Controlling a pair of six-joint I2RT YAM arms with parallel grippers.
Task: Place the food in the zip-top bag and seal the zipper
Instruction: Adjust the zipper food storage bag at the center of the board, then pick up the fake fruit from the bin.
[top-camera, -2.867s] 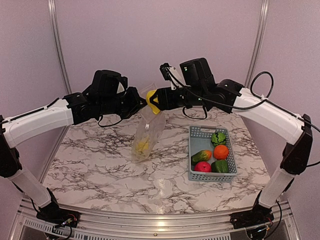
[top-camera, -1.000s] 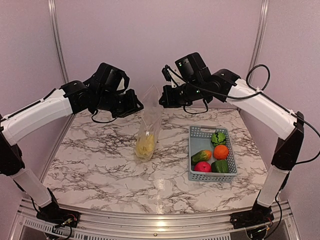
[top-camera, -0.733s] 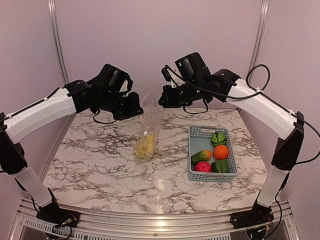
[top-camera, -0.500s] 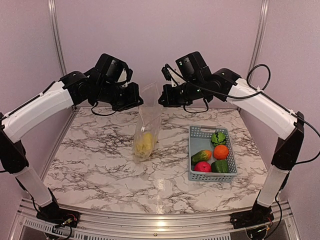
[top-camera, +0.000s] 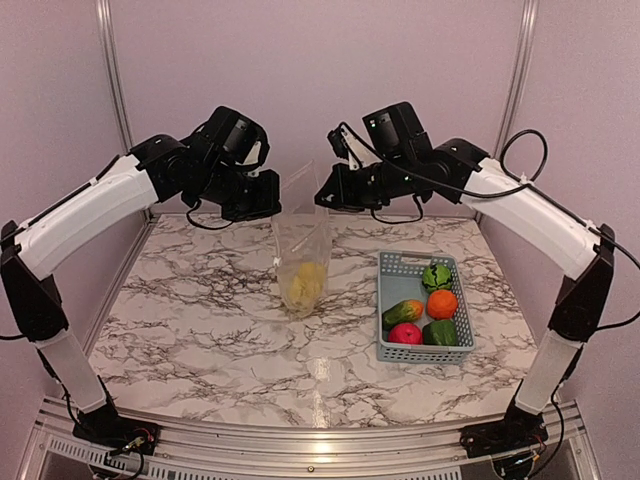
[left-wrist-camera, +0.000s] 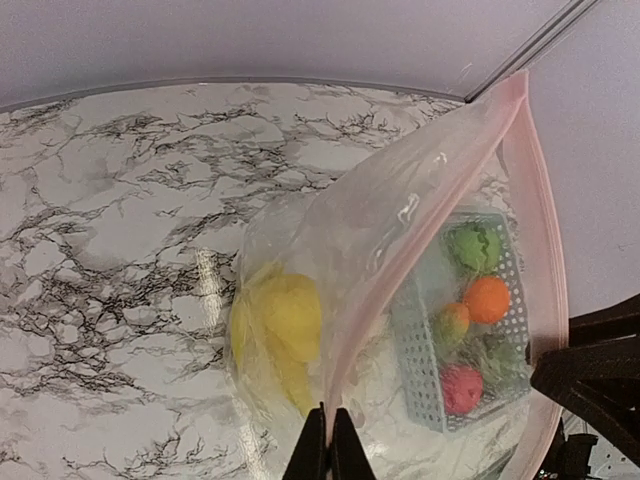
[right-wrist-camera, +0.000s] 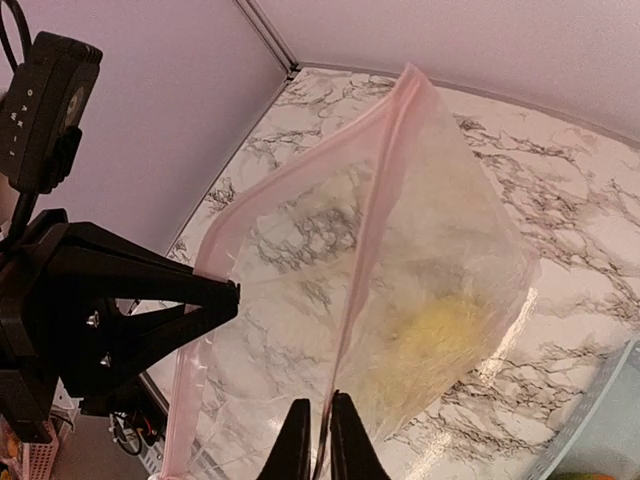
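Bag (top-camera: 303, 235) hangs upright just left of the basket (top-camera: 383, 300), its bottom at the table (top-camera: 200, 320); touching or just clear, cannot tell. It is strung between the two arms by its two rims.

Left gripper (left-wrist-camera: 325, 440): fingers pressed together on the near rim of the bag. Right gripper (right-wrist-camera: 320, 440): fingers all but together, the far rim running down between them, so pinching it by the look.

Zipper (left-wrist-camera: 535, 220) unsealed, the pink strips spread and the mouth gaping.

Yellow food (top-camera: 305, 283) sits low in the bag. In the basket are a pepper (top-camera: 436, 275), orange (top-camera: 441, 303), mango (top-camera: 403, 311), apple (top-camera: 405, 333) and a second green piece (top-camera: 440, 333).

Step in hand: loading, mouth held open, well short of sealing.

Next move, as I judge it: the right arm, nearer the basket, lets go and fetches a piece while the left keeps the rim up. The film is thin, so the mouth may sag on one grip and the drop wants to go close beside the held rim.
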